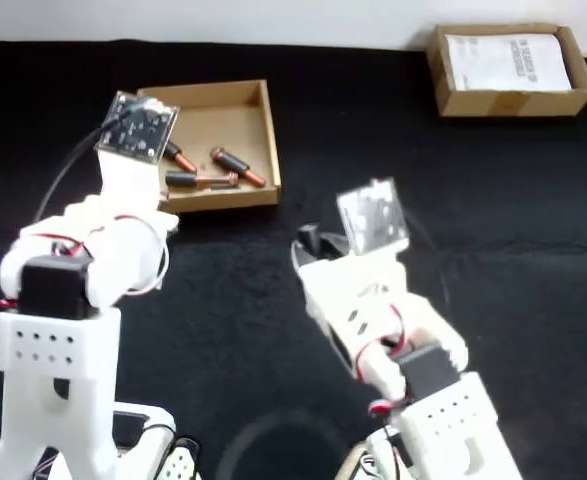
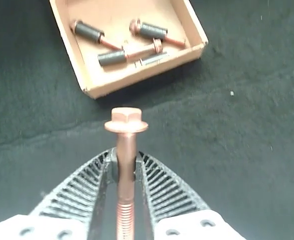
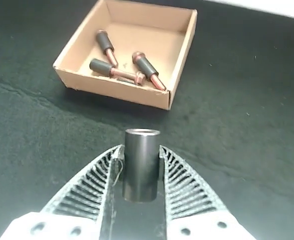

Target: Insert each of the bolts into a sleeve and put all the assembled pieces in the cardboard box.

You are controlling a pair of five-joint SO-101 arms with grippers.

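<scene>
My left gripper [image 2: 125, 155] is closed on a bolt [image 2: 126, 122], whose long axis runs along the fingers, head past the tips and threads back toward the wrist. My right gripper [image 3: 140, 150] clamps a sleeve [image 3: 141, 172], open bore facing away from the wrist. The left hangs nearer the cardboard box [image 3: 116, 90] holding 4 assembled pieces [image 3: 111, 67]; I judge the threads must be lined up with that bore.

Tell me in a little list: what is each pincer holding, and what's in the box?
left pincer: shut on a bolt, no sleeve on it
right pincer: shut on a sleeve, nothing in it
box: four finished pieces
bolt and sleeve: not joined yet
</scene>
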